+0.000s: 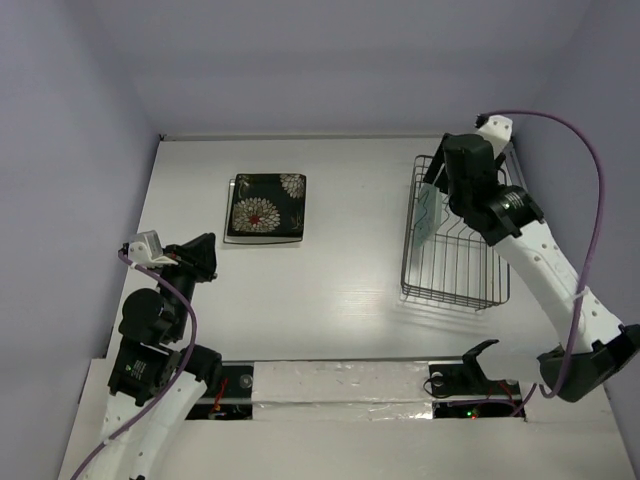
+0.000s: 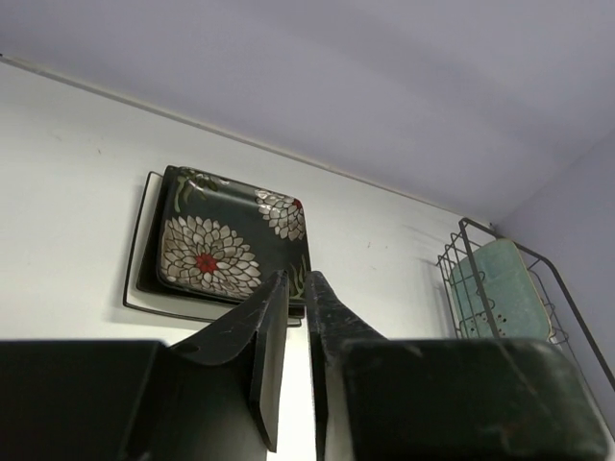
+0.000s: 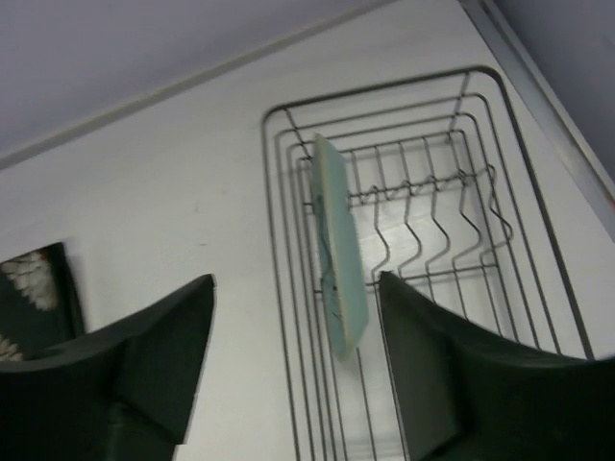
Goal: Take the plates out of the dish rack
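Observation:
A pale mint-green plate (image 1: 428, 215) (image 3: 341, 259) (image 2: 500, 288) stands on edge at the left side of the dark wire dish rack (image 1: 455, 270) (image 3: 500, 192) (image 2: 461, 252). My right gripper (image 1: 440, 195) (image 3: 296, 279) hangs open over it. One finger is on each side of the plate's near edge, and neither touches it. On the table at the back left, a black flowered plate (image 1: 266, 205) (image 2: 226, 245) (image 3: 29, 298) tops a stack whose lowest plate is a white square one (image 2: 135, 288). My left gripper (image 1: 205, 250) (image 2: 296, 276) is in front of that stack, shut and holding nothing.
The rack sits close to the right wall (image 1: 600, 150), and its far end is near the back wall. A strip of silver tape (image 1: 340, 385) runs along the table's near edge between the two arm bases.

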Robot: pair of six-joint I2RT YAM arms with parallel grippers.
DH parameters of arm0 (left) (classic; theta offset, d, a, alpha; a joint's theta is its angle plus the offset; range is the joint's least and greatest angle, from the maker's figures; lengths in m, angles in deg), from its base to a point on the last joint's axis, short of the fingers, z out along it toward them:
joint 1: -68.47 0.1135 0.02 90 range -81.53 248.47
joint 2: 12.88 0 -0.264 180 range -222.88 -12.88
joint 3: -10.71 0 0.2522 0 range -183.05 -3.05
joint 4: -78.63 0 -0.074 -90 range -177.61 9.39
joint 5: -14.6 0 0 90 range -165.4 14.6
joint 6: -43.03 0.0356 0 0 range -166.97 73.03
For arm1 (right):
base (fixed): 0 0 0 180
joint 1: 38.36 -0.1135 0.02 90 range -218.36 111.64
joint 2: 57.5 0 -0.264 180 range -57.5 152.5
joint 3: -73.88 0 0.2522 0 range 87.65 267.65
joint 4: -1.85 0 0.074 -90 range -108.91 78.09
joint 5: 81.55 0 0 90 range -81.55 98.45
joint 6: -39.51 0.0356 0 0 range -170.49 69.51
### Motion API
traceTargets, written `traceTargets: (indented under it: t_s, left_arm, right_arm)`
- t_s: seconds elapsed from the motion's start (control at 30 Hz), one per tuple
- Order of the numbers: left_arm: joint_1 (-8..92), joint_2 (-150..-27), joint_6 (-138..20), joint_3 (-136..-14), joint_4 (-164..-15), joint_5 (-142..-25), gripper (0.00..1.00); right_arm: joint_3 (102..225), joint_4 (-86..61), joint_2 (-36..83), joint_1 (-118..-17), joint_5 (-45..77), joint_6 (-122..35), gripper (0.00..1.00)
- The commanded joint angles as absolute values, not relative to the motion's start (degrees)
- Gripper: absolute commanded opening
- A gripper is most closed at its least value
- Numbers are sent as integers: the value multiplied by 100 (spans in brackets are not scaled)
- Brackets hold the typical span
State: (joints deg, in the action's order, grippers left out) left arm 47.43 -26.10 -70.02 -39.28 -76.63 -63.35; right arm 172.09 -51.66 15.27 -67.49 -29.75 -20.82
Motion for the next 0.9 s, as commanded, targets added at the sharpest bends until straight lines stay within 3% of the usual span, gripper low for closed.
traceTargets:
  t_s: [0.0,0.17,0.43,0.87]
  left_arm:
    - [4720,-2572,-7000,-3900,-7882,-6354,12]
    - [4720,-2528,-7000,-3909,-7882,-6354,30]
    - [4720,-2510,-6991,-3900,-7882,-6354,35]
    - [4720,-2493,-6991,-3909,-7891,-6354,36]
  right_arm:
    - [16956,-5804,2045,-6631,-2934,-2579,80]
    - [17140,-5814,2678,-6237,-2741,-2887,82]
    - [17597,-6201,3741,-6008,-2987,-3036,73]
    - [17958,-6771,4611,-5954,-3566,-3247,33]
